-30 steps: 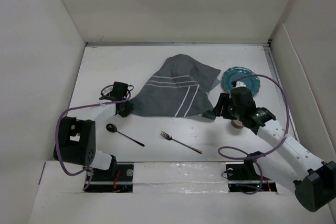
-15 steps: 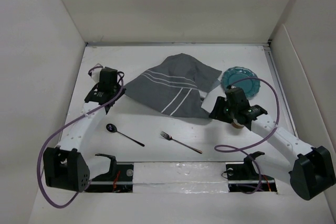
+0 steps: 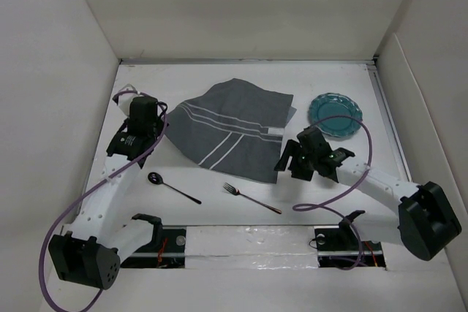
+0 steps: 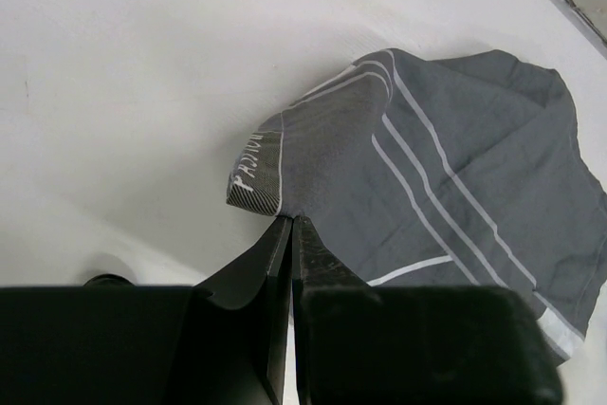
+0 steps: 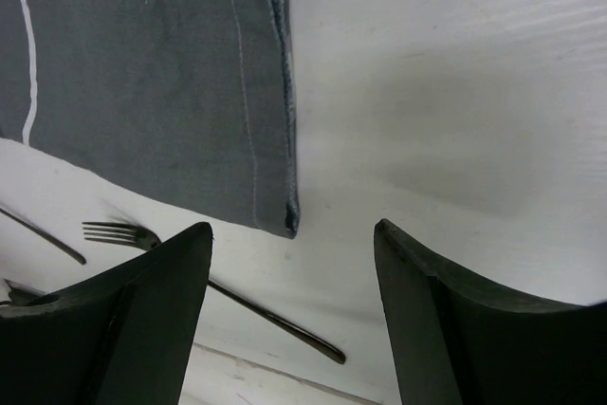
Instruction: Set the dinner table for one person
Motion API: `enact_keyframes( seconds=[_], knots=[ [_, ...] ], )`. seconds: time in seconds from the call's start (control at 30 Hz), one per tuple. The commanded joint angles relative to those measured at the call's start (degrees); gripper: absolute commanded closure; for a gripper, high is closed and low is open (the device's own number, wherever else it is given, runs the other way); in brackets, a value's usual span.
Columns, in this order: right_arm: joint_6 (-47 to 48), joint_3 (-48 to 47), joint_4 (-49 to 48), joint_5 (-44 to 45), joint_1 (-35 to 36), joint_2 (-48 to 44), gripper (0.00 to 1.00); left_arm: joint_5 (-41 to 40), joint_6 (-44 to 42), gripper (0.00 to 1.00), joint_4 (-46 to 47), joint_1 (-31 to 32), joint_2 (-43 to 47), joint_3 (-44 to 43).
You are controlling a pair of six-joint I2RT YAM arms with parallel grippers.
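Placemat (image 3: 230,126) straightening looks like the step in hand. From overhead, the grey striped cloth lies rumpled and skewed across the middle of the white surface (image 3: 183,82), which fills the walled bay ahead of both arm bases and carries everything. The left tool (image 3: 157,118) sits at the placemat's left corner and the right tool (image 3: 287,157) just off its right corner, likely so the two can pull it flat. The plate (image 3: 335,116) lies far right, well apart from the spoon (image 3: 172,186) and fork (image 3: 251,198) near the front edge, all probably left until the placemat is square. In the left wrist view, the left tool (image 4: 289,225) is clamped tight on a hemmed corner of the placemat (image 4: 455,168), which seems raised off the surface (image 4: 142,64). In the right wrist view, the right tool (image 5: 294,234) stands wide and holds nothing. Its fingers straddle the placemat's (image 5: 142,73) corner without touching it, and the fork (image 5: 109,231) lies beside it on the bare surface (image 5: 455,92).
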State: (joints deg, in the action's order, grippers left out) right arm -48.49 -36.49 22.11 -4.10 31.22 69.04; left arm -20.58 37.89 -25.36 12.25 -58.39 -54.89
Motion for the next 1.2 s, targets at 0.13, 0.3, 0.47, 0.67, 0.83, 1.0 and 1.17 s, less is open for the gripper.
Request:
enact_keyframes(
  seconds=[0.13,0.3,0.47,0.67,0.83,1.0,1.17],
  knots=[
    [-8.9,0.89,-5.06,0.49,8.32,0.3,0.26,0.89,-0.54,1.0,-1.18,0.23,3.72,3.65],
    [-12.94,3.27,-8.48,1.19,10.53,2.94,0.31,1.59,-0.62,1.0,-0.74,0.23,3.55,4.88],
    [-11.9,-0.07,-6.73,6.18,10.53,11.27,0.4,1.68,-0.97,1.0,-0.13,0.23,3.55,4.27],
    [-11.01,-2.36,-4.01,9.1,11.05,17.27,0.52,0.54,-1.59,1.0,0.23,0.23,4.07,2.86],
    [-12.24,-2.18,0.66,13.32,11.58,15.52,0.55,0.01,-1.59,1.0,0.84,0.23,5.04,3.21],
    [-9.96,-2.8,3.2,15.44,11.58,13.84,0.49,0.45,-1.5,1.0,2.07,0.23,5.66,4.27],
    [-9.69,-2.89,2.68,13.15,11.58,17.18,0.61,-0.07,-1.59,1.0,2.51,0.23,5.66,4.62]
  ],
)
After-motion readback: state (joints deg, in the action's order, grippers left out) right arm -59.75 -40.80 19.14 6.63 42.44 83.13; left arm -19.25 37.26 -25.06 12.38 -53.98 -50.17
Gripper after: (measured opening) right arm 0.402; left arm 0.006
